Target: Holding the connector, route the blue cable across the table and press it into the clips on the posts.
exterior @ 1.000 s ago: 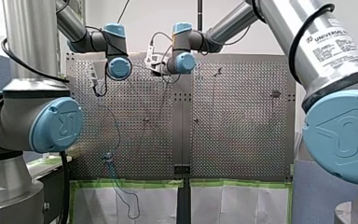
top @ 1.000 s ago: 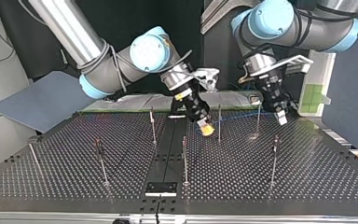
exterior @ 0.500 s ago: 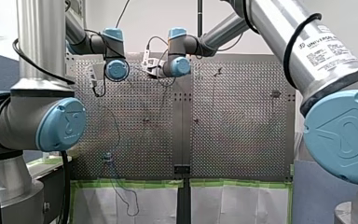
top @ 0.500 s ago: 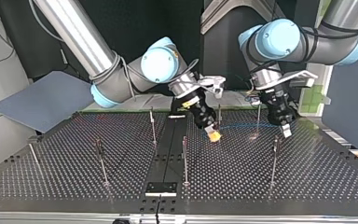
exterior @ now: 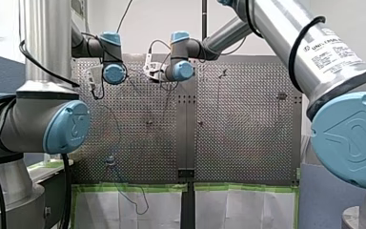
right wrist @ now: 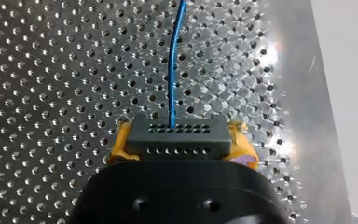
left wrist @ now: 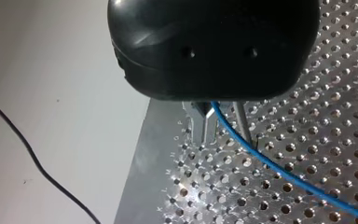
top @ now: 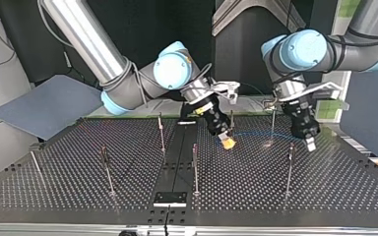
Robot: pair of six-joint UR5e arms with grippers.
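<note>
1. While my right gripper (top: 226, 141) clamps the black connector (right wrist: 177, 135) between its yellow pads (right wrist: 120, 148), the blue cable (top: 253, 133) runs slack above the table (top: 275, 196), near its far edge in the top view.
2. My left gripper (left wrist: 204, 128) pinches the cable between metal fingers (left wrist: 196, 123), just over the perforated plate.
3. Thin posts (top: 195, 167) stand scattered across the table.
4. In the front view, green tape (exterior: 138, 188) and white sheets (exterior: 95, 210) line the near edge, where cable slack trails down.
5. A grey board (top: 44, 105) lies off the top view's far-left corner, against a dark backdrop.
</note>
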